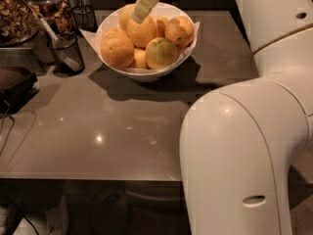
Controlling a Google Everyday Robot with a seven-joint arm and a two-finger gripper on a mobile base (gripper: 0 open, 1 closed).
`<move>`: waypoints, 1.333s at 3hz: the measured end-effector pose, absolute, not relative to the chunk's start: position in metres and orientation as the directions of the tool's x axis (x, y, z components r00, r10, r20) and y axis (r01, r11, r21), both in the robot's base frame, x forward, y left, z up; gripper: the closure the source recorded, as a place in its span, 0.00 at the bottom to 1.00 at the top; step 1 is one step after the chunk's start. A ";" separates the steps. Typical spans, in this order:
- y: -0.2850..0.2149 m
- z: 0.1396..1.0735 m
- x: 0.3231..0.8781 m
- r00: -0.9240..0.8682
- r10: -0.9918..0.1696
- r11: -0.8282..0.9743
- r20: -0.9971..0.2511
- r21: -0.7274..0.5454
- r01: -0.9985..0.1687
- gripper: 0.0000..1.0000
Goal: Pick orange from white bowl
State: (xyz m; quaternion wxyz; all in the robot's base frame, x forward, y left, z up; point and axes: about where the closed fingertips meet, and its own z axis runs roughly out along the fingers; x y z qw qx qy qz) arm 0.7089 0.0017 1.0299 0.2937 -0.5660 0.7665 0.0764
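Grey stone-look table [98, 126], matt with a few light spots, carrying one white bowl [161, 71] at its far edge; the bowl is wide and glossy, its rim smooth, with a white paper liner sticking up in points. Contents: a heap of citrus. Item of interest: the orange [143, 34], round, smooth and evenly deep in colour, sitting high in the middle of the heap. To its left lies a larger, paler, bumpy orange [116, 48], in front of it a yellow-green fruit [161, 53], to its right another orange [179, 31]; all look to be touching it or nearly so. The gripper [139, 17], pale yellow, comes down from above the back of the bowl and its tip meets the upper left of the orange; from where I stand I cannot tell whether it is released or clenched. Handling, as I judge it: firm, fairly heavy for its size, waxy skin that may slip, and round enough to roll off its neighbours if nudged. Best hold is likely from above, across the widest part, where the sides stand clear of the heap. Also present: a black mesh cup [66, 53] left of the bowl, and the robot's white arm [234, 146] filling the near right.
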 end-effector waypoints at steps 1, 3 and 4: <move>0.004 1.024 0.716 -0.214 -0.808 0.368 -0.548 -0.187 -0.911 0.18; 0.013 1.009 0.725 -0.242 -0.802 0.377 -0.546 -0.148 -0.914 0.23; 0.016 1.001 0.729 -0.252 -0.804 0.380 -0.538 -0.139 -0.915 0.32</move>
